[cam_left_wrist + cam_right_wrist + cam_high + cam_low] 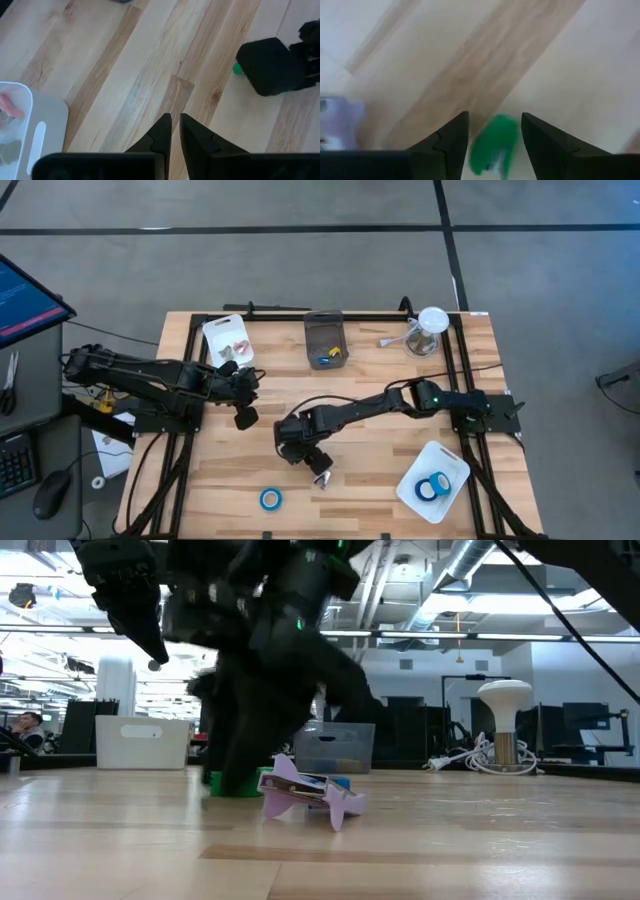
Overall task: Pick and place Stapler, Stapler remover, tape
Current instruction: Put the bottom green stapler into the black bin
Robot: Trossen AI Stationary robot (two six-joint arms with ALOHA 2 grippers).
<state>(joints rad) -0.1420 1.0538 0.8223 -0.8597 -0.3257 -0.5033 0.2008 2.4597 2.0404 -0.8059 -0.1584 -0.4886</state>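
Green item (492, 145), likely a stapler, is lying on the worktop (380, 470) between the right hand's (494, 131) wide fingers; hand should be lowering squarely before closing. Left hand (175, 131), narrow and empty, is waiting nearby.

The right gripper (297, 452) and its arm lay across the table's (380, 470) middle, blocking passage there, with a small purple item (321, 477) just beside it. One blue tape roll (270, 499) sat alone on open wood near the front edge. Bare boards lay between it and the white tray (452, 461) at the front right.
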